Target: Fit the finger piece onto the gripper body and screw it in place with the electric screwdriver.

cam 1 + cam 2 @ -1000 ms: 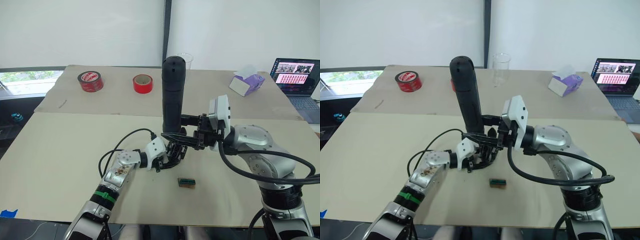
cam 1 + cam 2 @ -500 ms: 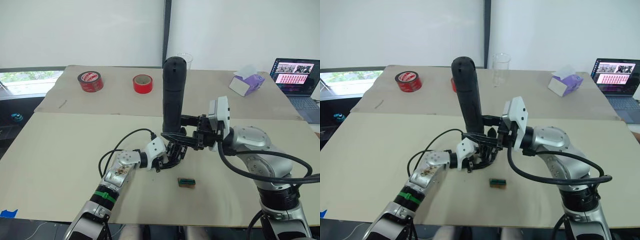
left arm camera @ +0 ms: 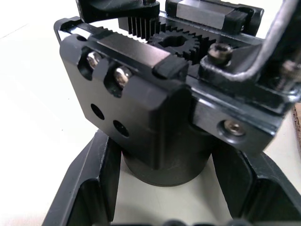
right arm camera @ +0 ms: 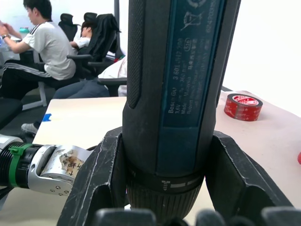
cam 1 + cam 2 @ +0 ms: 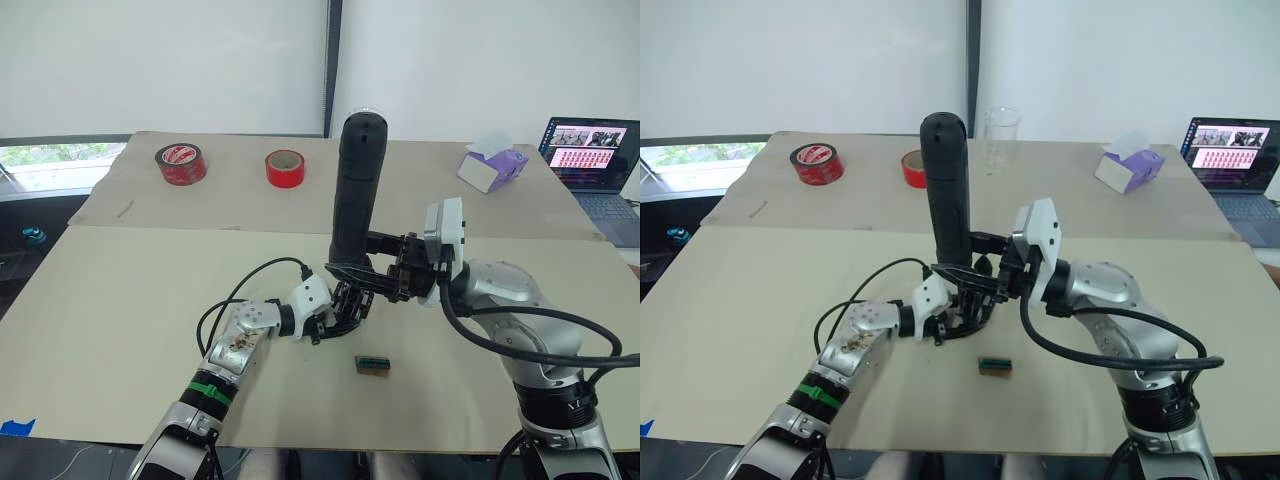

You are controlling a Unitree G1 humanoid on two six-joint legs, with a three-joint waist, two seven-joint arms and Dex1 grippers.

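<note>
Holding screwdriver upright over the gripper body

Left gripper (image 5: 338, 312) clamps the gripper body (image 3: 155, 113) on the table (image 5: 120, 300) at centre. Right gripper (image 5: 372, 272) grips the electric screwdriver (image 5: 354, 185) upright, tip down over that body. An empty clear cup (image 5: 1002, 125) stands behind.

On the beige tabletop (image 5: 120, 330) lie two red tape rolls (image 5: 181, 163) (image 5: 285, 167), a tissue box (image 5: 492, 166), a laptop (image 5: 592, 160), a clear cup (image 5: 1002, 138) and a small green-brown block (image 5: 373, 366).
</note>
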